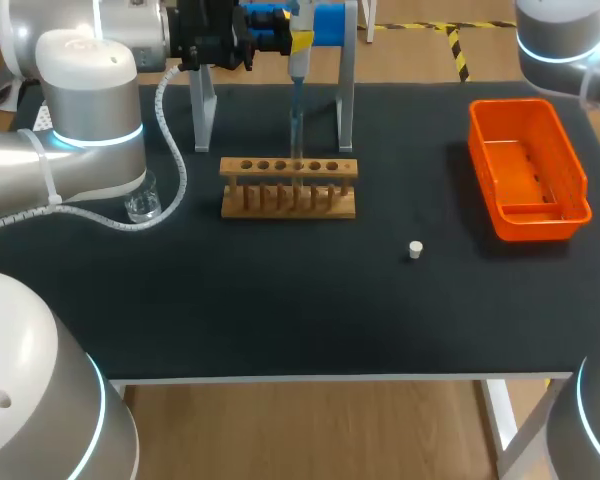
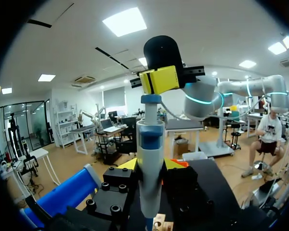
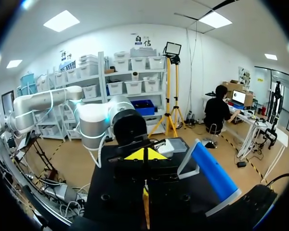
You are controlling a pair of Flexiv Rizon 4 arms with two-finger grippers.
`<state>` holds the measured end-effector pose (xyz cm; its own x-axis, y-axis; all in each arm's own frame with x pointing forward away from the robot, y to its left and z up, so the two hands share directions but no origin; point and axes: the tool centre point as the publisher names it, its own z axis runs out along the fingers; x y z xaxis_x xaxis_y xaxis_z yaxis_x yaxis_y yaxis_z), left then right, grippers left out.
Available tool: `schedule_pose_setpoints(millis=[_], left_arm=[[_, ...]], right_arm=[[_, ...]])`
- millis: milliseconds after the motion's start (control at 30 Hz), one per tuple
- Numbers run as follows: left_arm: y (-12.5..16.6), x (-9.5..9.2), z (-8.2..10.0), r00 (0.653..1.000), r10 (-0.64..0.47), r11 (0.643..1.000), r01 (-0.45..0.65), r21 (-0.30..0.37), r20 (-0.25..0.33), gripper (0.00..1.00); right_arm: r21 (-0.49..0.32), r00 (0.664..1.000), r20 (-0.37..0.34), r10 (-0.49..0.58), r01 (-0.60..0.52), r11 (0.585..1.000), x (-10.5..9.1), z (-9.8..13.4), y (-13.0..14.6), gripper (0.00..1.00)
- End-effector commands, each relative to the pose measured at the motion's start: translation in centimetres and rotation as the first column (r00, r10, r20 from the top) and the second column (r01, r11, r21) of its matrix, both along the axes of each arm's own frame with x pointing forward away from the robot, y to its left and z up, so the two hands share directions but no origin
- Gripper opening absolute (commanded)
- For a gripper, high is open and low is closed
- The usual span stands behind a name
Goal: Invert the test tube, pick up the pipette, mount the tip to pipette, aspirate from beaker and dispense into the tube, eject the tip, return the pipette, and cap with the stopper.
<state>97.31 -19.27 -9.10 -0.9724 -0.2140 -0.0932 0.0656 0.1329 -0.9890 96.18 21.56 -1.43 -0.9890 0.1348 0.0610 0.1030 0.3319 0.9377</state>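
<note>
My left gripper (image 1: 280, 38) is at the table's back, shut on the pipette (image 1: 298, 70), which hangs upright. The pipette's thin tip (image 1: 297, 135) reaches down into a middle hole of the wooden tube rack (image 1: 288, 187); the clear test tube there is hard to make out. In the left wrist view the pipette (image 2: 151, 159) stands between the yellow fingertips (image 2: 129, 164), its blue knob on top. A glass beaker (image 1: 143, 205) stands left of the rack, beside my left arm. The small white stopper (image 1: 415, 250) lies on the mat to the right. My right gripper (image 3: 145, 155) is shut on nothing, off to the back right.
An orange bin (image 1: 525, 170) sits at the right side of the black mat. The pipette stand's metal legs (image 1: 346, 95) rise just behind the rack. My left arm's cable (image 1: 170, 150) loops over the beaker area.
</note>
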Motion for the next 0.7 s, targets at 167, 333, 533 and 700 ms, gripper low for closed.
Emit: schedule_pose_setpoints(millis=[167, 333, 533, 700], left_arm=[[-0.1, 0.1, 0.2, 1.0, 0.001, 1.0, -0.001, -0.003, 0.002, 0.0], [-0.1, 0.1, 0.2, 1.0, 0.001, 1.0, -0.001, -0.003, 0.002, 0.0], [-0.1, 0.1, 0.2, 1.0, 0.001, 1.0, -0.001, -0.003, 0.002, 0.0], [-0.1, 0.1, 0.2, 1.0, 0.001, 1.0, -0.001, -0.003, 0.002, 0.0]], right_arm=[[-0.007, 1.0, -0.008, 0.005, -0.005, 1.0, -0.1, -0.6, -0.1, 0.0], [-0.011, 1.0, -0.015, 0.01, -0.01, 1.0, -0.3, -0.9, -0.1, 0.0], [-0.013, 1.0, -0.024, 0.011, -0.011, 1.0, -0.4, -1.3, -0.2, 0.0], [-0.012, 0.999, -0.03, 0.01, -0.01, 1.0, -0.5, -1.6, -0.4, 0.0]])
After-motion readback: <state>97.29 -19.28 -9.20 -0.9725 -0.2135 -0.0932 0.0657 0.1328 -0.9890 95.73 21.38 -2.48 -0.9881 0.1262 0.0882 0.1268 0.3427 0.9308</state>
